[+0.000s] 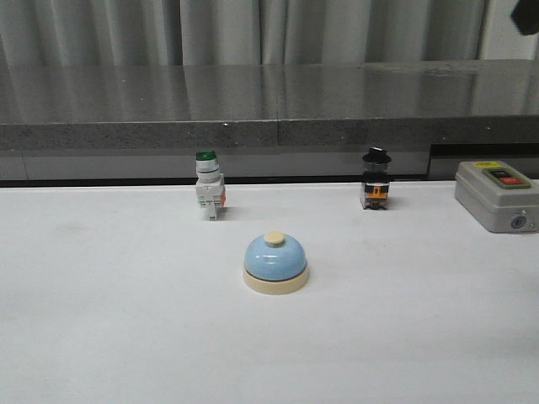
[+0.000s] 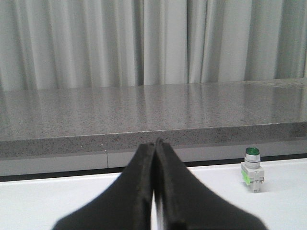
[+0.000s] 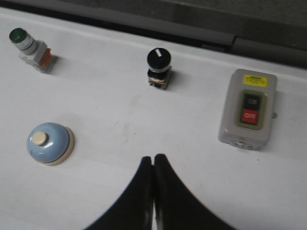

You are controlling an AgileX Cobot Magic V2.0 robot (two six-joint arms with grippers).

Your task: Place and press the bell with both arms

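Observation:
The light-blue dome bell point(image 1: 275, 263) with cream base and cream button stands upright on the white table near the middle. It also shows in the right wrist view point(image 3: 49, 143). My right gripper point(image 3: 153, 158) is shut and empty, held above the table, apart from the bell. My left gripper point(image 2: 156, 142) is shut and empty, low over the table and facing the grey counter. The bell is out of the left wrist view. In the front view only a black bit of an arm point(image 1: 525, 17) shows at the top right corner.
A green-capped white push-button switch point(image 1: 208, 188) stands behind the bell on the left. A black-knobbed switch point(image 1: 376, 179) stands behind on the right. A grey box with red and black buttons point(image 1: 498, 195) sits far right. A grey counter point(image 1: 269, 101) runs along the back.

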